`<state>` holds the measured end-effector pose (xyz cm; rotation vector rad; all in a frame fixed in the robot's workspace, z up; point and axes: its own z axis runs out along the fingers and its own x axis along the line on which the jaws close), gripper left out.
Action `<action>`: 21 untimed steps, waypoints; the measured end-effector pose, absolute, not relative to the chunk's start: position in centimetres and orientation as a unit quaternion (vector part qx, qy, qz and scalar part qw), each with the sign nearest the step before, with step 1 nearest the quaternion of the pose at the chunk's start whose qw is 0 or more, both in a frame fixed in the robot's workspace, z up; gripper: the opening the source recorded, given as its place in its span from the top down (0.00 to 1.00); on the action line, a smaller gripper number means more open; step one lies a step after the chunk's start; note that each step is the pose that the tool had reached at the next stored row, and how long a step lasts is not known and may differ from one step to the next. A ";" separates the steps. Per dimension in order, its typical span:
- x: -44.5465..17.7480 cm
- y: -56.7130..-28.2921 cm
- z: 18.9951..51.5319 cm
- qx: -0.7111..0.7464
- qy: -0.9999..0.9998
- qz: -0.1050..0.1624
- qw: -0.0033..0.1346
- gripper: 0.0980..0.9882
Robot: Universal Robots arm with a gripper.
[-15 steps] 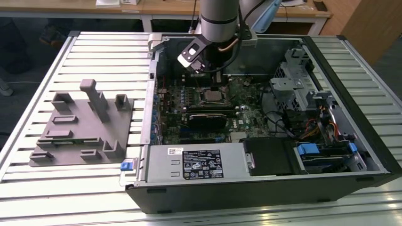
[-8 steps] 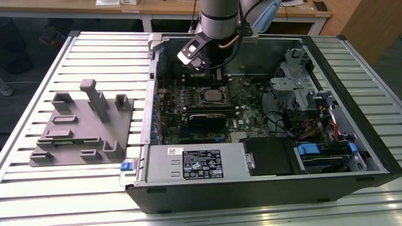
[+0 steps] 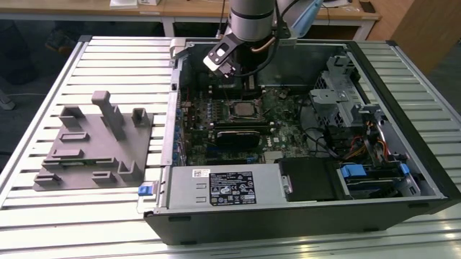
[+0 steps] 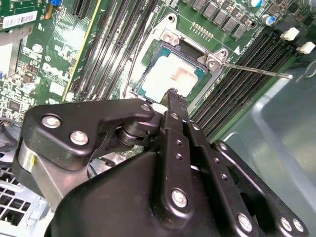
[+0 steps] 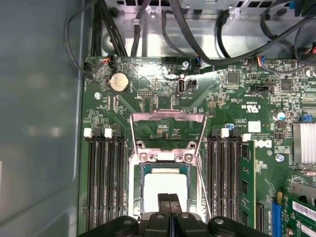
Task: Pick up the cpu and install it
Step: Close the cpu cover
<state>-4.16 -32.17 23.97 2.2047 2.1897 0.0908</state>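
The cpu (image 5: 165,183) is observed lying flat in the motherboard socket (image 5: 163,157), whose retention frame (image 5: 168,116) is swung open. The gripper (image 5: 169,199) is positioned directly over the cpu. Its jaws are pressed together, with nothing gripped between them.

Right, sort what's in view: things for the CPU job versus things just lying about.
Job:
gripper, shut, over the cpu
cpu, lying in the socket
socket, load frame open

Lying about:
grey fixture
power supply
coin battery
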 end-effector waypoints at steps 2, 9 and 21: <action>-4.2 -32.2 24.3 0.709 0.704 0.029 0.016 0.99; -4.2 -32.2 26.0 0.709 0.704 0.029 0.016 0.99; -4.1 -32.8 26.3 0.709 0.704 0.029 0.016 0.99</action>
